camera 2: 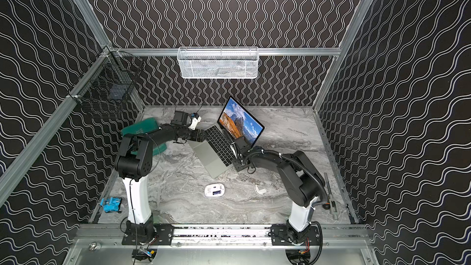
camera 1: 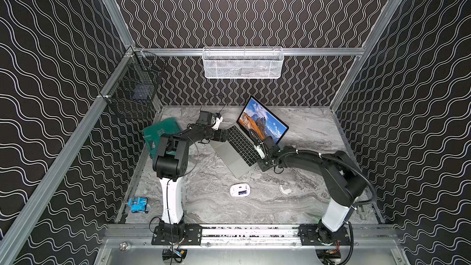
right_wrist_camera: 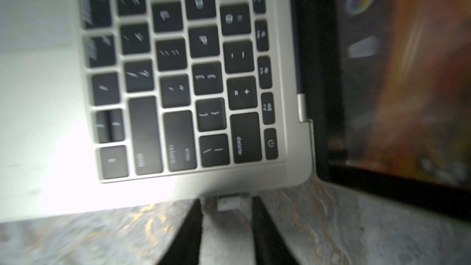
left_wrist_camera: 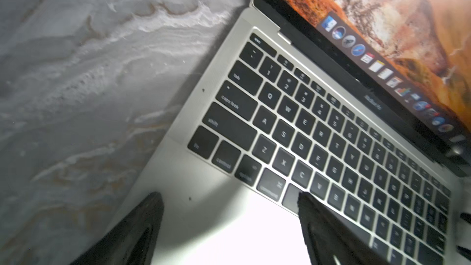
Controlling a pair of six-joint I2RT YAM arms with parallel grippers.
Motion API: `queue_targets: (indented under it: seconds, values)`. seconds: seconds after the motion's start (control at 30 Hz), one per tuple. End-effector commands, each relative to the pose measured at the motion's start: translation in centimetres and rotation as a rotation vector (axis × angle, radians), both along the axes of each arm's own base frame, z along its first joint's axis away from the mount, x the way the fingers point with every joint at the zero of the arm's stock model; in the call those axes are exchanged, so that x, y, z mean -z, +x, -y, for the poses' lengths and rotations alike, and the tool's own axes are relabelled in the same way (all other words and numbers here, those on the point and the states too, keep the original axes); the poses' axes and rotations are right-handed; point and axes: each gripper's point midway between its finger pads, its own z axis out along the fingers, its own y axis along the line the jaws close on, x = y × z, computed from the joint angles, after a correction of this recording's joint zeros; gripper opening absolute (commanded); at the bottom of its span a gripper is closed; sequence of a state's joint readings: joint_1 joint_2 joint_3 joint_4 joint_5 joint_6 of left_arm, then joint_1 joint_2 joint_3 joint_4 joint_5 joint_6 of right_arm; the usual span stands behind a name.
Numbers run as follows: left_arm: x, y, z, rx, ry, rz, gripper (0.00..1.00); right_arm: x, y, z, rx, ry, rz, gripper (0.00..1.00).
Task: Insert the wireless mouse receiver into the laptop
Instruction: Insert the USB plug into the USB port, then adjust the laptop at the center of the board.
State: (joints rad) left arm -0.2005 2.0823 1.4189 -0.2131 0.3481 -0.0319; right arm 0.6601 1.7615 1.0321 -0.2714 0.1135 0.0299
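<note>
1. The laptop [camera 1: 229,154] sat open and askew on the marble worktop [camera 1: 305,128], its screen lit.
2. The right tool [right_wrist_camera: 226,200] was at the laptop's right side edge, near the hinge corner by the delete key. Its jaws stood partly open and held nothing.
3. The small white receiver [right_wrist_camera: 229,203] jutted from that edge between the two fingers [right_wrist_camera: 265,225], with a gap on each side. How deep it sat could not be told.
4. The left tool [left_wrist_camera: 229,196] was spread wide over the laptop's left front corner and gripped nothing.
5. The wireless mouse [camera 1: 240,189] lay underside up on the worktop, in front of the laptop and apart from both tools.
</note>
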Motion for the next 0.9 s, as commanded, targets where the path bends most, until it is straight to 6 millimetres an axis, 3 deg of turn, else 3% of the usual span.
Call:
queue_targets:
  seconds: [0.0, 0.13, 0.33, 0.63, 0.87]
  values:
    - [-0.8, -0.1, -1.2, -0.039, 0.005, -0.003, 0.87, -3.9, 1.3, -0.5, 0.153, 0.159, 0.092, 0.58]
    - [-1.7, 0.6, -2.1, -0.053, 0.012, 0.018, 0.88, -4.3, -0.6, 1.0, 0.421, 0.315, 0.017, 0.68]
    - [-1.8, 1.8, -2.6, -0.039, 0.017, 0.008, 0.89, -1.3, -3.0, 0.2, 0.646, 0.476, -0.187, 0.69]
    - [1.4, 2.3, -4.6, -0.076, 0.155, -0.059, 0.89, 0.5, -2.2, -1.0, 0.648, 0.511, -0.207, 0.66]
    - [2.2, 0.1, -3.1, -0.041, 0.063, -0.135, 0.89, 1.5, -0.5, -1.8, 0.609, 0.475, -0.181, 0.62]
